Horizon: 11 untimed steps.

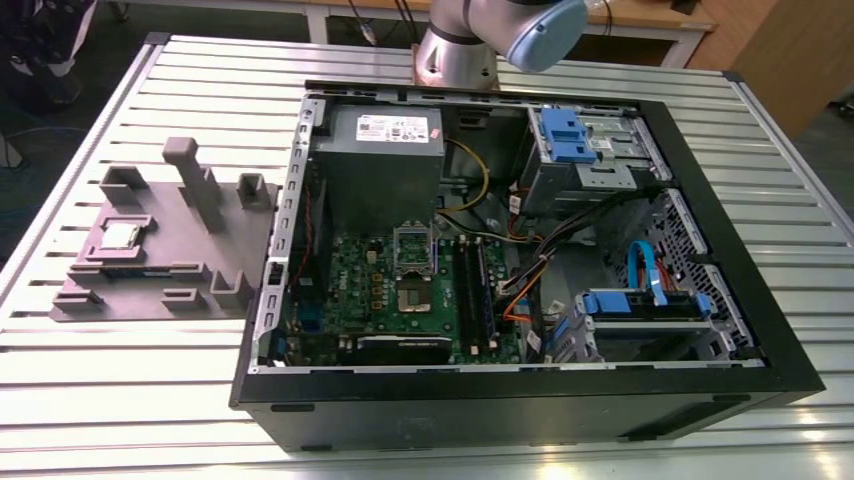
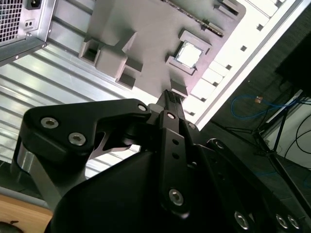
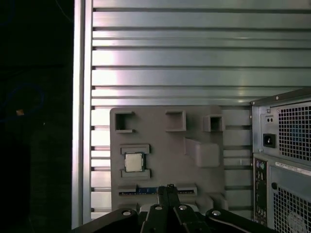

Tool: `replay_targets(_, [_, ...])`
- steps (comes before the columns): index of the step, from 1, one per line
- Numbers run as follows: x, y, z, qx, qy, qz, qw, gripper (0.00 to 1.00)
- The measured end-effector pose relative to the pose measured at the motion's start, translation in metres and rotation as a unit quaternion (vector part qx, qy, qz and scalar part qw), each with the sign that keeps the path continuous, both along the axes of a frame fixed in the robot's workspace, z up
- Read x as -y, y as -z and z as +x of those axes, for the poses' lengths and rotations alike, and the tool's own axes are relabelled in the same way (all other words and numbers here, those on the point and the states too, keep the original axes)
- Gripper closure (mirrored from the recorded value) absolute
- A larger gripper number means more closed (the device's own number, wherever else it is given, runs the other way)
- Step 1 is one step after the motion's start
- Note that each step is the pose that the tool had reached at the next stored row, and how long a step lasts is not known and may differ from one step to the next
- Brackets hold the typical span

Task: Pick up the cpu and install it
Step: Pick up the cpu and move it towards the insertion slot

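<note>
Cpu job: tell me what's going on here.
One robot arm is on this, and nothing has been picked up yet. The cpu lies in its recess on the grey tray, which sits beside the open computer case. The claw hangs over the tray, shut and empty, well apart from the chip. The motherboard lies exposed inside the case.

Small silver cpu flat in tray recess
</note>
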<state>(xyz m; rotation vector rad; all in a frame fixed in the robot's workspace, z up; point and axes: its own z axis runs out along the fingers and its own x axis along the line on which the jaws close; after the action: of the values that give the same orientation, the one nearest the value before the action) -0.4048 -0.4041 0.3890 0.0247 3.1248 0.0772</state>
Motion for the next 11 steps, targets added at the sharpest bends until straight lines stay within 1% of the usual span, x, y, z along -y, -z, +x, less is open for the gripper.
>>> replay_targets(1, [0.0, 0.0006, -0.0005, -0.0011, -0.001, 0.0, 1.0, 0.89])
replay_targets(2, [0.0, 0.0012, -0.001, -0.0028, -0.001, 0.0, 1.0, 0.89])
replay_targets(4, [0.0, 0.0023, -0.0018, -0.007, -0.002, 0.0, 0.99997, 0.89])
replay_targets(8, [-0.0001, 0.0052, -0.0028, -0.0128, -0.002, 0.0, 0.99992, 0.89])
replay_targets(9, [-0.0001, 0.0055, -0.0029, -0.0136, -0.002, 0.0, 0.9999, 0.89])
replay_targets(11, [0.0, 0.0055, -0.0029, -0.0137, -0.002, 0.0, 0.9999, 0.89])
